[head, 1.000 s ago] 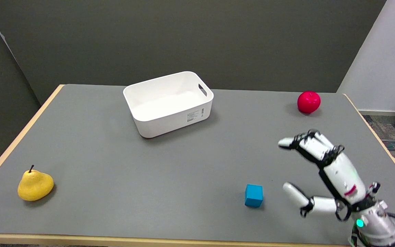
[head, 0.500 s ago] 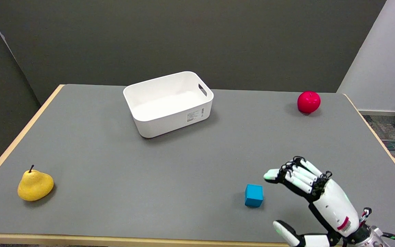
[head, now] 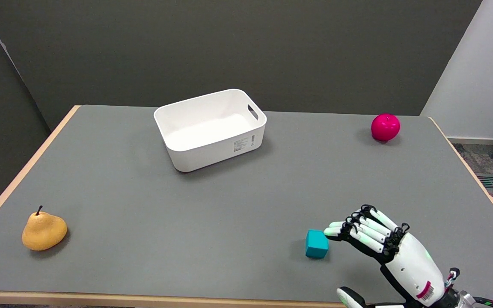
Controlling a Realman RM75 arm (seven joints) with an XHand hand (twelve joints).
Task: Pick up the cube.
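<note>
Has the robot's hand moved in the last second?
Yes. The right hand has come down and toward the near edge, from nearer the red apple to beside the blue cube.

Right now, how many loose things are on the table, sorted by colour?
Blue: 1, the cube
Yellow: 1, the pear
Red: 1, the apple
White: 1, the bin
Total: 4

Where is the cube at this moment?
In the head view the cube sits on the table near its front edge, right of centre, just left of the right hand's fingertips.
</note>
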